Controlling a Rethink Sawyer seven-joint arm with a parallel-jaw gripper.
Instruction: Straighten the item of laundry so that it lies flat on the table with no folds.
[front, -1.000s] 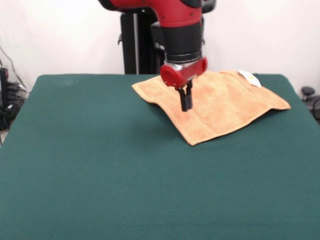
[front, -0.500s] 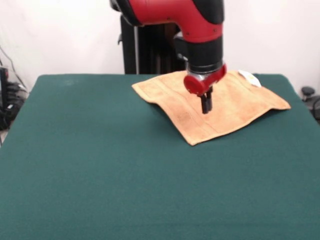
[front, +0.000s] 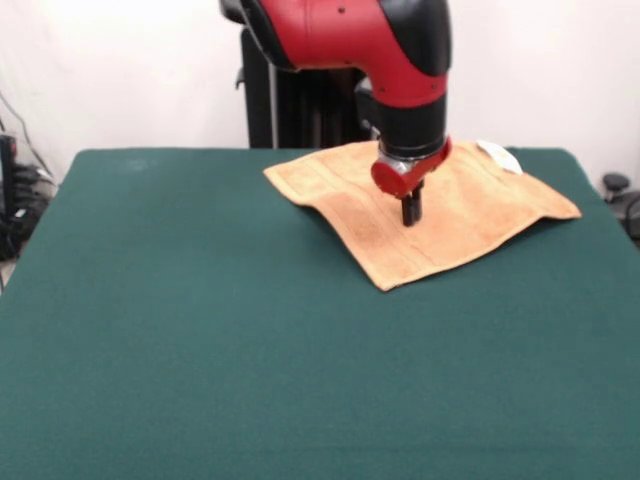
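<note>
The gripper (front: 411, 213) is closed and empty, down on the towel (front: 470, 215), which is needing a careful outward smoothing across the table (front: 200, 330).

One camera covers me here. It sits across the table (front: 200, 380) from my pedestal (front: 275, 95), raised a little above the green cloth and tilted slightly down, facing me head-on. It stands far enough back to take in almost the whole tabletop: the near part fills the bottom of the frame, the far edge runs across the upper third, with the pale wall behind. My arm (front: 370, 50) enters from the top edge. There is no second view with which to compare shared ground.
</note>
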